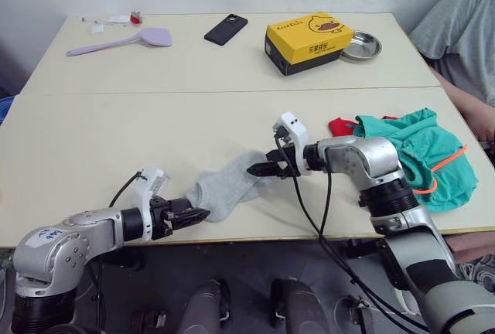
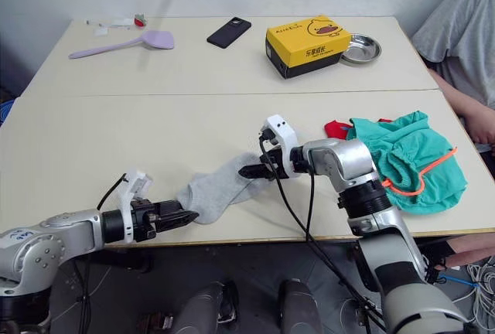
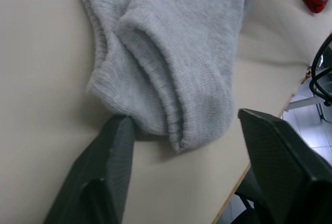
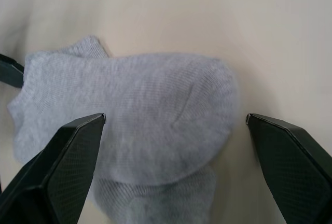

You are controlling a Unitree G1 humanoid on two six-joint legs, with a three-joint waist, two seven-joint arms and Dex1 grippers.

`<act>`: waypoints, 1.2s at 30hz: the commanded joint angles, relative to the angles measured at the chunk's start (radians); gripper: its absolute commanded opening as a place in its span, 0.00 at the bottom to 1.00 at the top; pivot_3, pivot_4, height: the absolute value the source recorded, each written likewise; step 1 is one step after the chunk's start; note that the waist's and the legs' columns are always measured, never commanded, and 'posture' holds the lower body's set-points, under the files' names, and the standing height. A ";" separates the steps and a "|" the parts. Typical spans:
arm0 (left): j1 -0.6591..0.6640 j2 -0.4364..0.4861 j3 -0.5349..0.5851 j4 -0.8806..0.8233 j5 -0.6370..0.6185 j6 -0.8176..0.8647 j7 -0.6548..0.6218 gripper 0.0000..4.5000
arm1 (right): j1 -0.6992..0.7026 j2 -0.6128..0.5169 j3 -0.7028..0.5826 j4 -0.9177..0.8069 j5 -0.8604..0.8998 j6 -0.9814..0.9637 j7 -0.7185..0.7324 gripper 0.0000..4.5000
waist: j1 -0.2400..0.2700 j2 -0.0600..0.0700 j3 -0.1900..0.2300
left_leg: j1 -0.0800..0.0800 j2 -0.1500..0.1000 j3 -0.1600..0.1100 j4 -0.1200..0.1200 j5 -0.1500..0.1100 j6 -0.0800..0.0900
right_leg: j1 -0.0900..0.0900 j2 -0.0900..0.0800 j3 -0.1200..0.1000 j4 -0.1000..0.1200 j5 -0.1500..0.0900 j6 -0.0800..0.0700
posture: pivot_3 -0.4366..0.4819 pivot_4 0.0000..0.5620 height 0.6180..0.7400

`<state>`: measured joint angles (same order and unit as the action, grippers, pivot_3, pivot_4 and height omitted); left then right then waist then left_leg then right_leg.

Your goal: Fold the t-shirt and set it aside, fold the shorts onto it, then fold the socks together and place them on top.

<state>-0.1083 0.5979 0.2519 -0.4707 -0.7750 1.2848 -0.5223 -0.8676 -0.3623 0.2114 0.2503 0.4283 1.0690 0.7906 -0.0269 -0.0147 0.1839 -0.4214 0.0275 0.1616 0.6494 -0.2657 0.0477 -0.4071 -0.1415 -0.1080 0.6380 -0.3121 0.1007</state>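
The left end effector (image 1: pixel 199 214) is open at the cuff end of the socks (image 1: pixel 228 187), one finger (image 3: pixel 111 154) touching the cuffs and the other beside them, near the front edge of the table (image 1: pixel 116 148). The right end effector (image 1: pixel 257 170) is also open, its two fingers spread on both sides of the toe end. The two grey socks lie one over the other, so the step in hand seems to be the sock fold. Next, I think one end effector must close on its end and carry it over to the other end. The shorts (image 1: pixel 421 156) lie bunched over the t-shirt (image 1: pixel 340 126) at the right, and look not neatly folded.
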 commanded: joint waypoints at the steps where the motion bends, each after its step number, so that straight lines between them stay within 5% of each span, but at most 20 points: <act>1: 0.040 -0.008 -0.068 -0.006 0.005 0.012 0.013 0.45 | -0.020 0.018 -0.040 0.005 0.006 -0.018 -0.008 0.90 | 0.000 0.000 0.000 | 0.000 0.000 0.000 0.000 0.000 0.000 | 0.000 0.000 0.000 0.000 0.000 0.000 | 0.48 0.27 1.00; 7: 0.082 0.020 -0.081 0.006 0.009 -0.045 -0.016 0.03 | -0.009 0.040 -0.094 -0.018 0.035 -0.011 -0.022 0.46 | -0.003 0.000 0.000 | 0.000 0.001 0.001 -0.001 -0.001 -0.001 | -0.001 0.001 0.001 0.000 0.000 0.000 | 0.48 0.27 1.00; 12: 0.120 0.071 -0.030 0.021 -0.016 -0.137 -0.120 0.00 | 0.036 0.029 -0.160 -0.146 0.101 0.023 -0.012 0.04 | -0.003 0.000 0.000 | -0.001 0.002 0.001 -0.002 -0.001 -0.002 | -0.002 0.002 0.001 -0.001 0.000 0.000 | 0.48 0.27 1.00; 23: 0.068 0.151 0.008 0.196 0.017 -0.244 -0.213 0.00 | 0.116 0.004 -0.188 -0.266 0.152 0.037 -0.028 0.01 | -0.005 0.000 0.000 | -0.001 0.003 0.001 -0.002 -0.004 -0.008 | -0.004 0.002 0.001 -0.002 -0.001 -0.001 | 0.48 0.27 1.00; 34: 0.075 0.204 0.019 0.170 -0.020 -0.176 -0.236 0.71 | 0.169 0.011 -0.172 -0.327 0.164 0.040 -0.048 0.00 | -0.009 0.000 0.000 | -0.001 0.003 0.002 -0.003 -0.004 -0.008 | -0.004 0.001 0.002 -0.002 -0.001 -0.001 | 0.48 0.27 1.00; 36: 0.091 0.209 0.031 0.142 -0.044 -0.145 -0.225 0.71 | 0.174 0.015 -0.169 -0.330 0.164 0.037 -0.053 0.00 | -0.015 0.000 0.000 | -0.001 0.004 0.002 -0.003 -0.005 -0.009 | -0.004 0.002 0.002 -0.002 -0.001 -0.002 | 0.48 0.27 1.00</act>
<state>-0.0451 0.7953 0.2664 -0.3084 -0.8044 1.1019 -0.7597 -0.6939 -0.3496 0.0496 -0.0396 0.5729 1.1139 0.7406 -0.0416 -0.0146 0.1840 -0.4222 0.0310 0.1632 0.6456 -0.2703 0.0391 -0.4114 -0.1396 -0.1063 0.6364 -0.3130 0.0990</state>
